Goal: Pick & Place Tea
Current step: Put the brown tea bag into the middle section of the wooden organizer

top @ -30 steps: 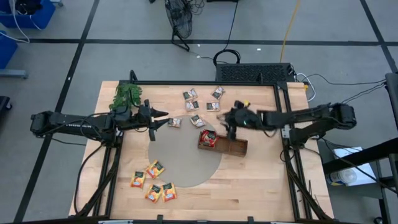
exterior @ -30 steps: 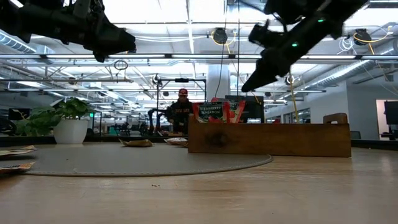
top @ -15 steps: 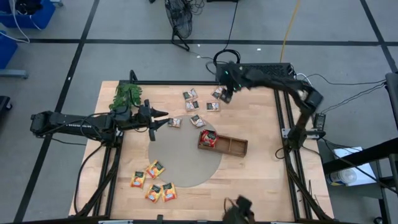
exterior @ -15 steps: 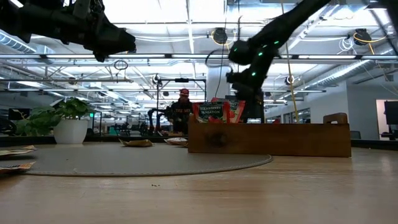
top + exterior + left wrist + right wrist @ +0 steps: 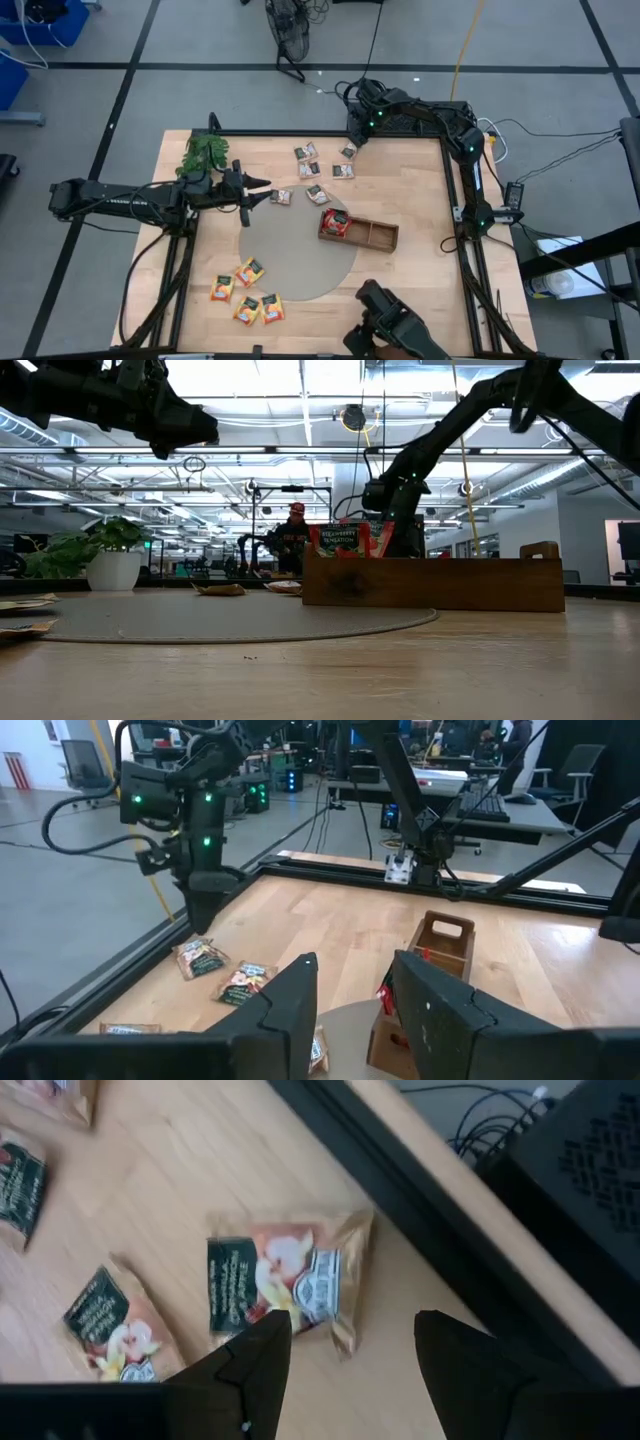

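Just above a flat, crinkly square sachet [image 5: 285,1280], right gripper [image 5: 352,1342] gapes.

The right gripper [image 5: 358,137] hangs from a bent arm, fingers [image 5: 250,1365] parted and empty. The left gripper [image 5: 262,190] hovers level, fingers [image 5: 290,1005] apart, holding nothing.

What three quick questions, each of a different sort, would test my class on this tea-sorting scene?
1. True or false: the wooden tray already holds red sachets.
2. Which gripper hovers over a grey-white sachet at the table's far edge? A. left B. right
3. Fill in: the orange-yellow sachets lie on the table's ____ edge side, near or far.

Key: 1 true. 2 B, the right gripper, fingers open; the left gripper waits by the green sprig. 3 near.
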